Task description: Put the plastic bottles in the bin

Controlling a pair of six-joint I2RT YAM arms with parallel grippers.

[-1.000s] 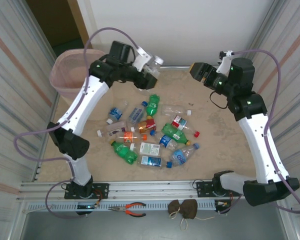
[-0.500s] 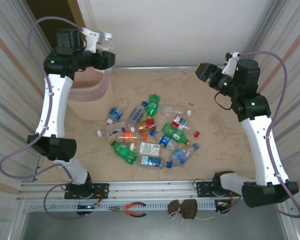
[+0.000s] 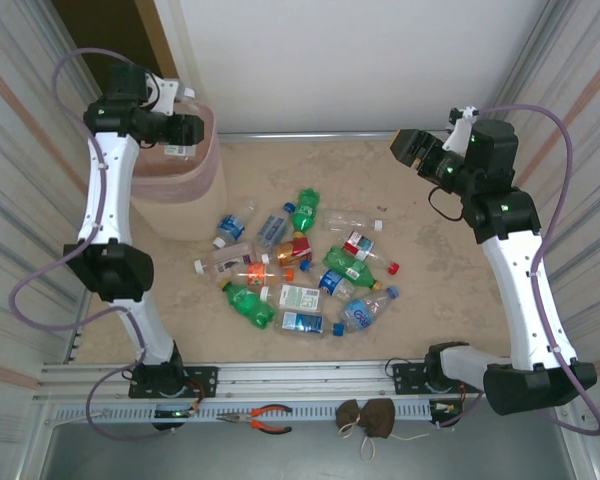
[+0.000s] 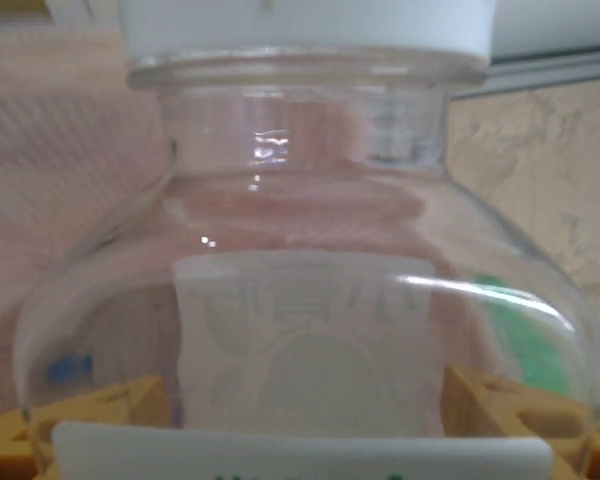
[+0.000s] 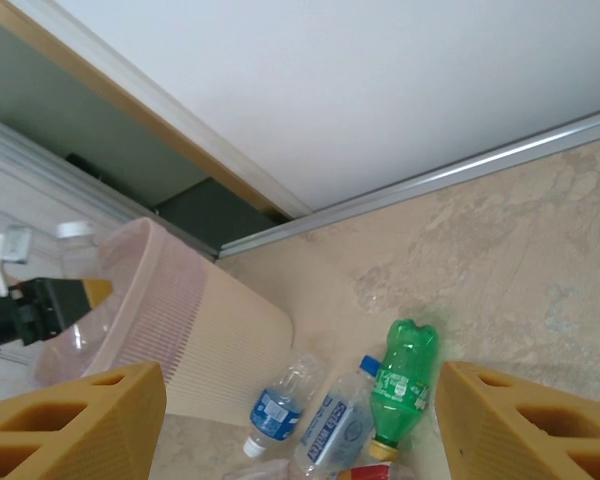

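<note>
change: left gripper (image 3: 185, 130) swung from back centre to over bin (image 3: 202, 180), 10 o'clock
left grip: pinching clear bottle (image 4: 300, 300)
right gripper (image 3: 408, 148): spread, empty, 2 o'clock, barely moved
pile (image 3: 300, 270): centre
room: bare table (image 3: 450, 250) at 3 o'clock; bin against left wall (image 3: 30, 150)

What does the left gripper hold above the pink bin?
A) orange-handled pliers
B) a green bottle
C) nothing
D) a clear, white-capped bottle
D: the left wrist view shows a clear bottle with a white cap clamped in the left gripper, and the right wrist view shows it over the bin.
</note>
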